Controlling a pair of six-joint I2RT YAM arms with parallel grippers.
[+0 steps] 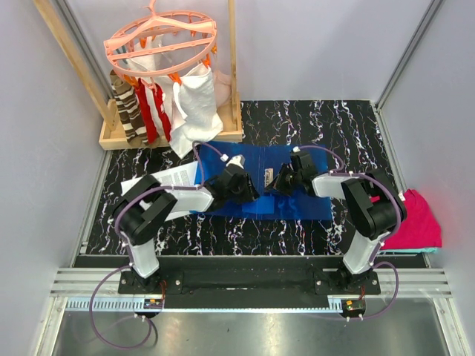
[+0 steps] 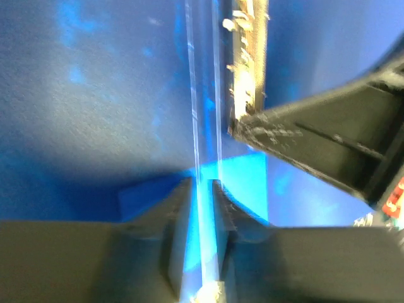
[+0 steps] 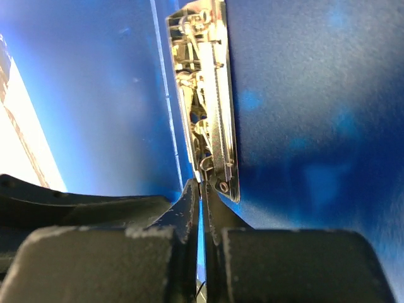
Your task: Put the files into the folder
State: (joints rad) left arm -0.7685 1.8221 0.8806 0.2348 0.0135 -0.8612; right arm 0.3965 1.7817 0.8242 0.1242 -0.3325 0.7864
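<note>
Left tool (image 2: 203, 187) narrowly parted, straddling folder (image 2: 95, 95) ridge; right tool (image 3: 202, 189) pinched shut at metal clip (image 3: 205, 95).

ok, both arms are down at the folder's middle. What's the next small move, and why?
Probably keep the left gripper at the folder's middle and open the right one at the metal clip. The files lie outside, left of the folder and partly under the left arm, so nothing is loaded yet. The right gripper sits shut at the end of the metal clip; whether it grips the clip is unclear.
</note>
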